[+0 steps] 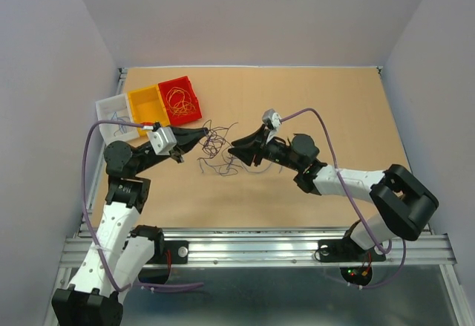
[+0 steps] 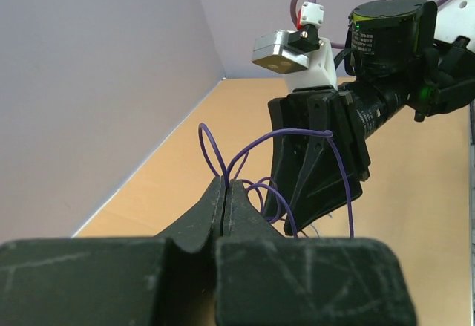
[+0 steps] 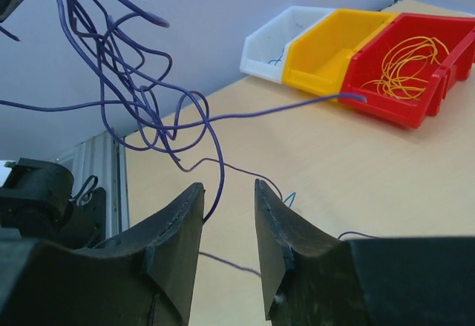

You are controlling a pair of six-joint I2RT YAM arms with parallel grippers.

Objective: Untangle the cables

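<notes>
- Cables (image 1: pixel 215 150): a loose knot of thin blue-violet strands, mid-bench (image 1: pixel 312 103) between my two claws and a little right of the bins.
- My left claw (image 2: pixel 225 185) is pressed together. Several strands loop up out of its seam, so it is clamped on the cables.
- In the right wrist view most of the knot hangs in the air, strung down from the upper left. Loops spill downward and one long strand reaches out toward the red bin (image 1: pixel 177 81).
- My right claw (image 3: pixel 227 188) stands apart. One strand dangles into the gap between its fingers, and I can't tell whether it touches either finger.
- From above, the two claws point at each other across the knot, tips near one another, the right one slightly nearer to me.
- In the left wrist view the right claw is just behind the raised loops, and one loop arcs across its front.
- A few loose strand ends lie flat on the bench just beyond the right claw.
- The white bin (image 1: pixel 110 107), yellow bin (image 1: pixel 146 103) and red bin sit side by side, touching, at the far left of the bench.
- In the red bin lies a coil of orange-yellow wires (image 1: pixel 180 103), and I can make out a bit of blue wire in the white bin.
</notes>
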